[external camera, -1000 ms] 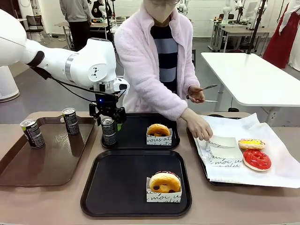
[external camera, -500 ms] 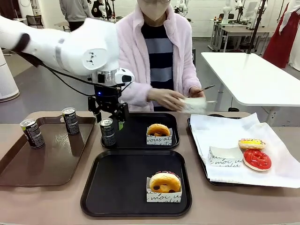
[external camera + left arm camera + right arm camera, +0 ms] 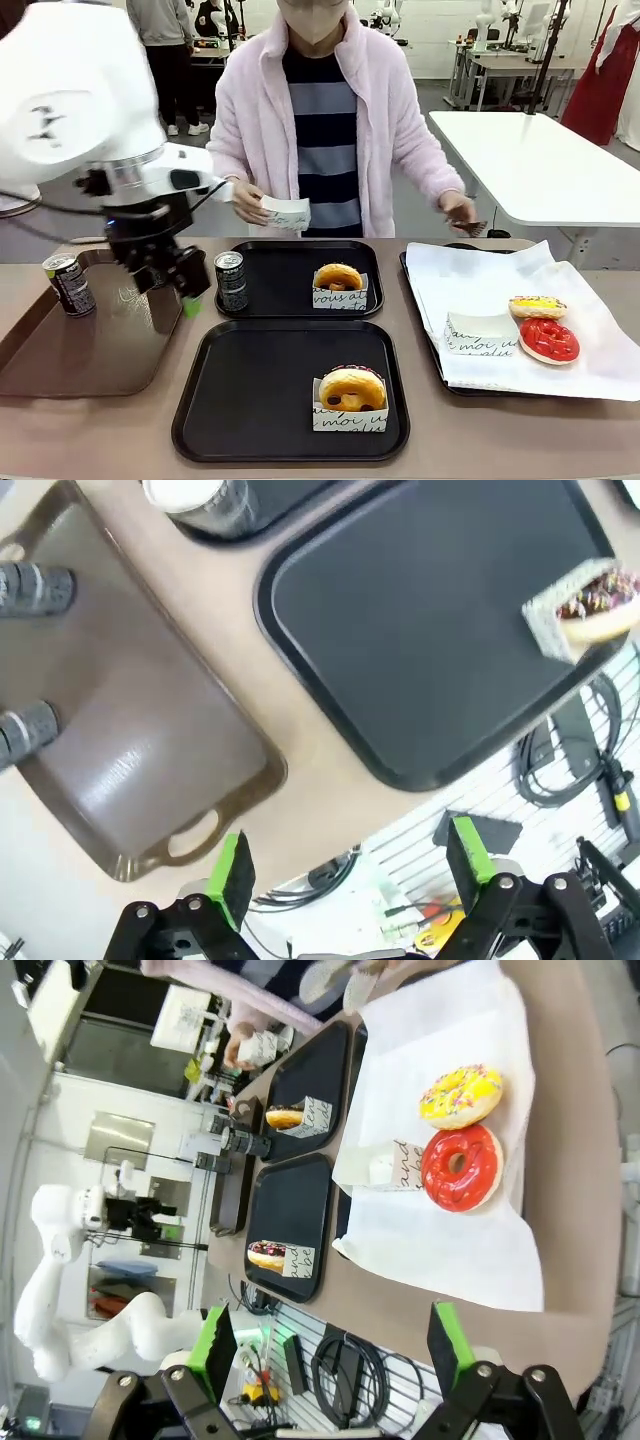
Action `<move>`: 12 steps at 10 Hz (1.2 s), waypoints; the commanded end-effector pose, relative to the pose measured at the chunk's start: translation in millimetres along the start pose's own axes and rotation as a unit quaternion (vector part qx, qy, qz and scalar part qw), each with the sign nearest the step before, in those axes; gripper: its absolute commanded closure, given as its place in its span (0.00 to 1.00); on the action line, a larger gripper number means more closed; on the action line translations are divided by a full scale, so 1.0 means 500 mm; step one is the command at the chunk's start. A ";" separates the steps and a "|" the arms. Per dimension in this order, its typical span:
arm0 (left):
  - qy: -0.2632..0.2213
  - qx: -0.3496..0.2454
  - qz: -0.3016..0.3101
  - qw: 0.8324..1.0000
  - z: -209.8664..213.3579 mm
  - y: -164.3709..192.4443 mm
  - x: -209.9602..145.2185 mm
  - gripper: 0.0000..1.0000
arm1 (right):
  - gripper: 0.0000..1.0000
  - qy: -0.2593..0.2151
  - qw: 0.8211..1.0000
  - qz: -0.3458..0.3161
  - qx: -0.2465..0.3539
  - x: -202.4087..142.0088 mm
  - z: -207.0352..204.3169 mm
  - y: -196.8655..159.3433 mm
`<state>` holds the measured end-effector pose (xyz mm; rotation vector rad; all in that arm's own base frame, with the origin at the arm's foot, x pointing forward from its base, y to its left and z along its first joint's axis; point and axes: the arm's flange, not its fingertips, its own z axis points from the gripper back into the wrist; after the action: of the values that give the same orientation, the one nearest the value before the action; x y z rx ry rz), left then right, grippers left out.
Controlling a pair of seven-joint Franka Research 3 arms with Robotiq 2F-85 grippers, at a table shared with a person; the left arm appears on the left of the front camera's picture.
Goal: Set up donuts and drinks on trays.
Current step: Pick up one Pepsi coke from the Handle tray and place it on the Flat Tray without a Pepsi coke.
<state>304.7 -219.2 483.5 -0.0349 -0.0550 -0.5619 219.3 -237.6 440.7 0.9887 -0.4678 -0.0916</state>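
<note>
Black left end effector (image 3: 350, 870), fingers (image 3: 236, 872) apart

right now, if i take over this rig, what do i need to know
Left gripper: fingers open, empty, above the brown tray.
Right gripper: fingers open, empty, away from the trays.
Far black tray: far donut in its sleeve plus one can. Done.
Near black tray: near donut in its sleeve, no can.
Spare cans: two, standing on the brown tray.
Red donut, yellow donut and an empty sleeve lie on the white paper. The person holds another sleeve.
Left: probably one spare can onto the near black tray.
</note>
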 end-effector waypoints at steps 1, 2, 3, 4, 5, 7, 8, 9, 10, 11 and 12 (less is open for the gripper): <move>-0.004 -0.020 -0.002 1.000 -0.008 0.008 -0.058 0.00 | 0.00 -0.007 1.000 0.008 0.010 0.003 0.001 0.000; 0.007 0.008 0.032 0.999 -0.018 0.003 -0.064 0.00 | 0.00 -0.007 1.000 0.008 0.010 0.003 0.001 0.000; -0.003 -0.004 0.000 1.000 -0.006 0.006 -0.038 0.00 | 0.00 -0.007 1.000 0.008 0.010 0.003 0.001 0.000; -0.003 -0.004 0.000 1.000 -0.006 0.006 -0.038 0.00 | 0.00 -0.007 1.000 0.008 0.010 0.003 0.001 0.000; -0.003 -0.004 0.000 1.000 -0.006 0.006 -0.038 0.00 | 0.00 -0.007 1.000 0.008 0.010 0.003 0.001 0.000; 0.000 -0.003 0.006 1.000 -0.010 0.008 -0.052 0.00 | 0.00 -0.007 1.000 0.008 0.010 0.003 0.001 0.000; -0.018 -0.009 0.049 0.999 0.019 0.103 -0.038 0.00 | 0.00 -0.007 1.000 0.008 0.010 0.003 0.001 0.000; -0.056 -0.024 0.098 0.993 0.038 0.188 -0.074 0.00 | 0.00 -0.007 1.000 0.008 0.010 0.003 0.001 0.000; -0.052 -0.044 0.108 0.992 0.071 0.303 -0.096 0.00 | 0.00 -0.007 1.000 0.008 0.010 0.003 0.001 0.000; -0.039 -0.049 0.113 0.992 0.107 0.415 -0.074 0.00 | 0.00 -0.007 1.000 0.008 0.010 0.003 0.001 0.000; -0.051 -0.039 0.162 0.985 0.107 0.469 -0.137 0.00 | 0.00 -0.007 1.000 0.008 0.010 0.003 0.001 0.000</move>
<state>358.7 9.4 524.2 -0.1496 -0.1407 -0.2614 219.0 -237.9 441.0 0.9884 -0.4683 -0.0917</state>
